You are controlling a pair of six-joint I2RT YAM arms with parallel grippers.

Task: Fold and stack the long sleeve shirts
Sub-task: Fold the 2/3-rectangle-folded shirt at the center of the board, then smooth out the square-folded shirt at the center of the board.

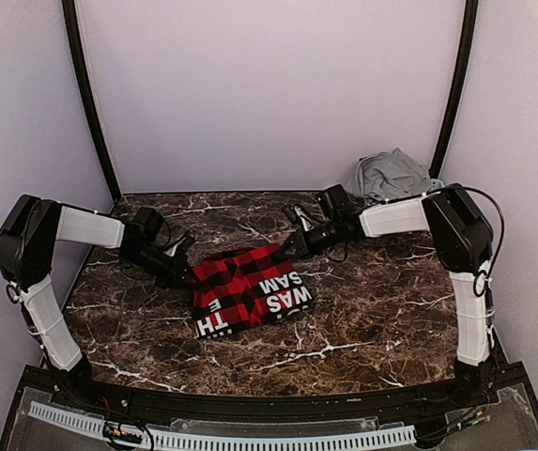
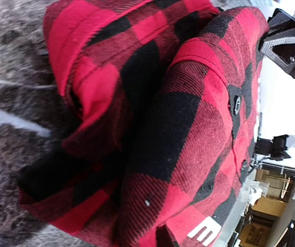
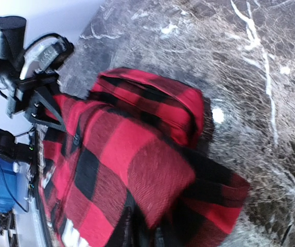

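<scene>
Sitting folded on the bench (image 1: 372,315): red shirt (image 1: 248,287). Left jaws pinch its 9 o'clock edge; right jaws at its 1 o'clock, can't tell if spread or closed.

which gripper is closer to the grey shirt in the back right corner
Right. The right gripper is at the red checked shirt's far right corner, nearer the grey shirt; the left gripper is at its left edge.

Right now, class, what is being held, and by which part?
Left jaws pinch the checked shirt by its left edge; right jaws at its far corner, grip unclear.
</scene>
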